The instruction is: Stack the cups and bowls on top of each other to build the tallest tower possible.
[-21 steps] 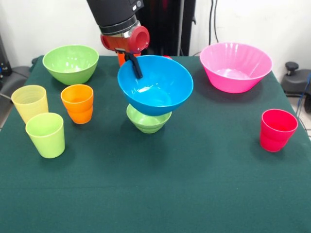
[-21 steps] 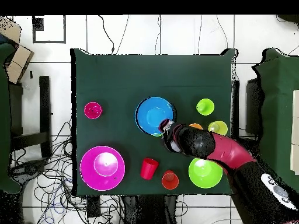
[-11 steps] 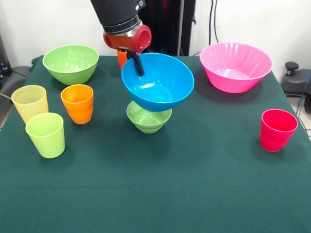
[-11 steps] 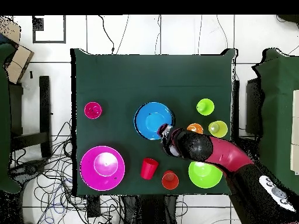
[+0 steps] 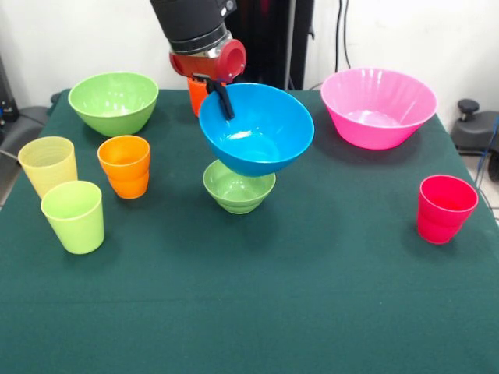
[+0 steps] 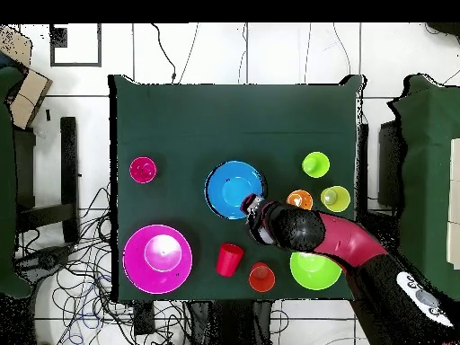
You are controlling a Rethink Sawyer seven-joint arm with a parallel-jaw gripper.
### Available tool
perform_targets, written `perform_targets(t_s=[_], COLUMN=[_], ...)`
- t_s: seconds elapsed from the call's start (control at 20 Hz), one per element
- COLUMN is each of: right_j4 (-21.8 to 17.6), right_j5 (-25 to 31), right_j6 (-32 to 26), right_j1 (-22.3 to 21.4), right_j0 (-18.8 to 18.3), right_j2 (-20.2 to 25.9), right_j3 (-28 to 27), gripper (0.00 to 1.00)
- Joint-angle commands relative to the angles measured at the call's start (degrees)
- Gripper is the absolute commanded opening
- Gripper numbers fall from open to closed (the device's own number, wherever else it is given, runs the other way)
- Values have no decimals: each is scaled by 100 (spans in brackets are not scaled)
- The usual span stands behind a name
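Observation:
My gripper [image 5: 221,97] is shut on the near-robot rim of the large blue bowl [image 5: 257,128], which hangs tilted just above and behind the small light green bowl [image 5: 238,187]. From overhead the blue bowl [image 6: 234,189] hides the small bowl, and the gripper [image 6: 252,205] sits at its rim. The large green bowl [image 5: 113,101] and pink bowl [image 5: 378,107] stand at the back corners. Yellow [image 5: 48,165], lime [image 5: 73,216] and orange [image 5: 125,166] cups stand on the left, and a pinkish-red cup [image 5: 444,208] on the right.
Another orange cup [image 5: 195,93] peeks out behind the gripper. The overhead view shows it [image 6: 261,278] beside a red cup [image 6: 229,259] lying near the pink bowl [image 6: 157,259]. The arm covers part of the large green bowl [image 6: 314,269].
The gripper has carried the blue bowl slightly rightward in the front view. Nothing else has moved.

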Motion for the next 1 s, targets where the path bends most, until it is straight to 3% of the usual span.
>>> perform_targets(t_s=[0.05, 1.0], right_j4=[-388, -541], right_j5=[-456, -582], right_j6=[66, -18], right_j1=[73, 122], right_j0=[71, 9], right_j2=[-112, -215], right_j3=[124, 84], gripper=[0, 0])
